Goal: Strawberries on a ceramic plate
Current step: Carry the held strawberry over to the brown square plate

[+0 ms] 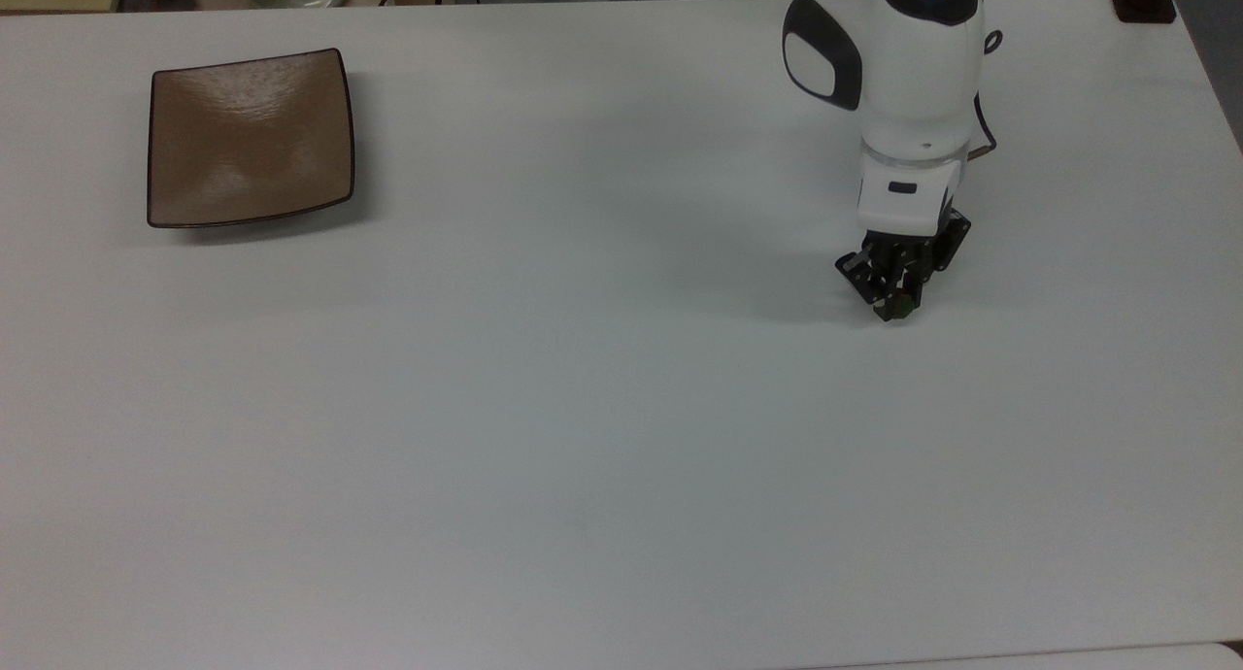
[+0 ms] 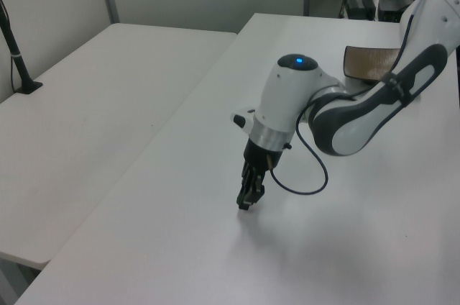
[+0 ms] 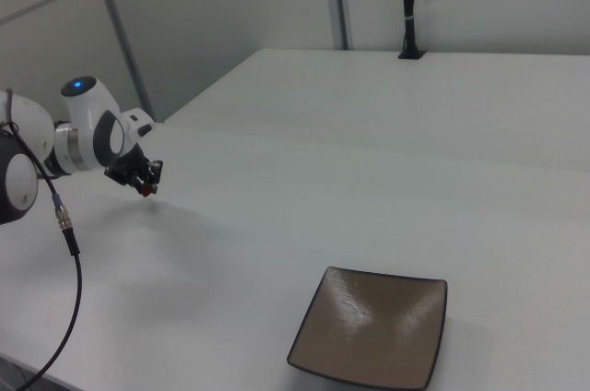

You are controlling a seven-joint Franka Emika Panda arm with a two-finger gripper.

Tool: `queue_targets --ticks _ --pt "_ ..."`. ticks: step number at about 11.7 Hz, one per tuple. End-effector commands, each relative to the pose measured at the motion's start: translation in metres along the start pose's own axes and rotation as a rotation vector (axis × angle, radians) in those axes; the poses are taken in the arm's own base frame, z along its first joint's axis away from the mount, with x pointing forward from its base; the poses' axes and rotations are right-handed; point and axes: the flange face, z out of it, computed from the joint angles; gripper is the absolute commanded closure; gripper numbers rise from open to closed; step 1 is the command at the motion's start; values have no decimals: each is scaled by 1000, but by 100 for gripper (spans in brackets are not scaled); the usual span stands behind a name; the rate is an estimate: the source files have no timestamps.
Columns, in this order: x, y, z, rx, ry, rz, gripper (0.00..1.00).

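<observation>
Gripper clamped on the strawberry, plate far off.

I see my gripper (image 1: 894,301) pinched narrow around the small red strawberry (image 1: 901,306), fingers pointing down, tips right at the white worktop (image 1: 583,408); can't tell if the berry touches the surface. In the right view the gripper (image 3: 145,184) shows a red speck between the fingers. The brown square plate (image 1: 250,138) sits bare at the top view's left, well apart from the gripper. In the left view the arm (image 2: 359,114) hides part of the plate (image 2: 366,62).
</observation>
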Motion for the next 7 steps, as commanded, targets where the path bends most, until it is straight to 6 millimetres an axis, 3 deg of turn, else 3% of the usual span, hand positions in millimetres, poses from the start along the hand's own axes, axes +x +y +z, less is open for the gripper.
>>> queue_targets --ticks 1,3,6,7 --pt "-2 15 -61 -39 -83 68 93" --pt "-2 47 -104 -62 -137 126 93" --pt "-22 98 -164 -101 -297 205 92" --pt "-28 117 -174 -108 -334 222 92"
